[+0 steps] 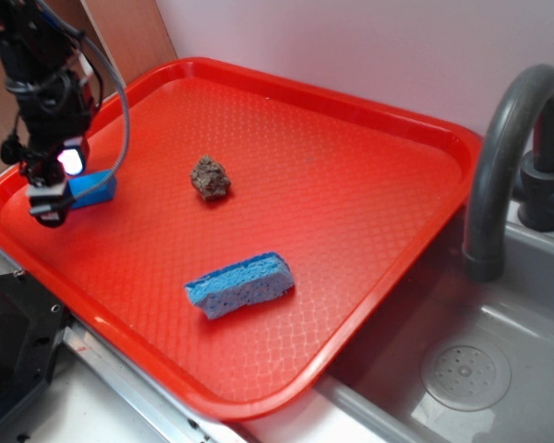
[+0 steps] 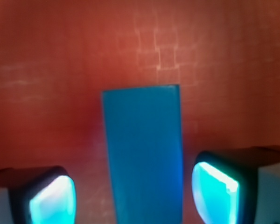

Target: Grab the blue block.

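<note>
Gripper jaws spread wide, holding nothing, straddling blue block, its long axis running 12-to-6 between them.

We see the blue block lying flat near the left edge of the red tray. Small smooth bright-blue bar, sharp edges. In the wrist view the block runs lengthwise between the two fingertips, touching neither.

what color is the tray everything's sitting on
Red, with a fine textured grid pattern on the tray; the exterior view shows it best.
</note>
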